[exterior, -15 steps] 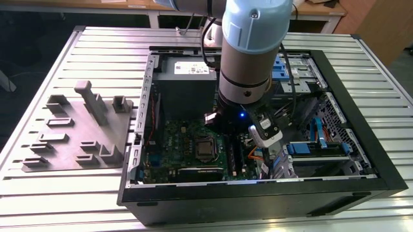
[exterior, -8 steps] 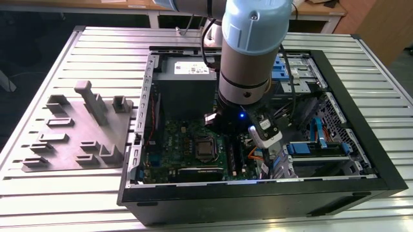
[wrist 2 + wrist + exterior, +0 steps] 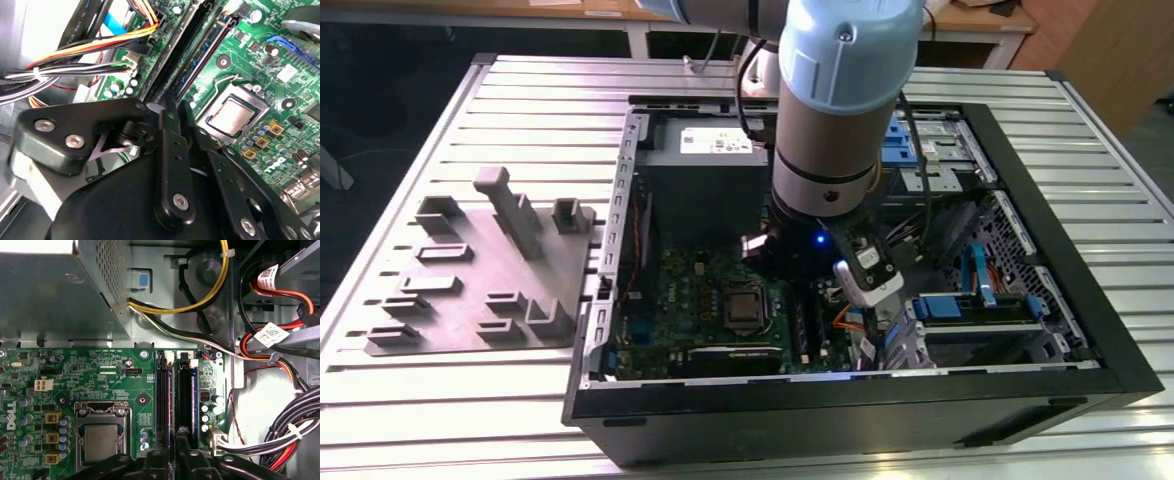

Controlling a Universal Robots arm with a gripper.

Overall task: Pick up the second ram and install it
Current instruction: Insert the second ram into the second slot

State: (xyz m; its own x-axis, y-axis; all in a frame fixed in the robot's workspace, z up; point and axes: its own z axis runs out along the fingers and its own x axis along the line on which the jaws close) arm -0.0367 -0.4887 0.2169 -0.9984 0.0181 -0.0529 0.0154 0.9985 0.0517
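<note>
The ram [image 3: 180, 405], a dark thin stick, stands on edge in the motherboard slots [image 3: 164, 390], possibly not fully seated.

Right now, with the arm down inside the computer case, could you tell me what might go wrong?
1. The gripper hangs right over the narrow memory slots; slight misalignment could strain the motherboard.
2. Cable bundles lie beside the slots and might snag the arm.
</note>
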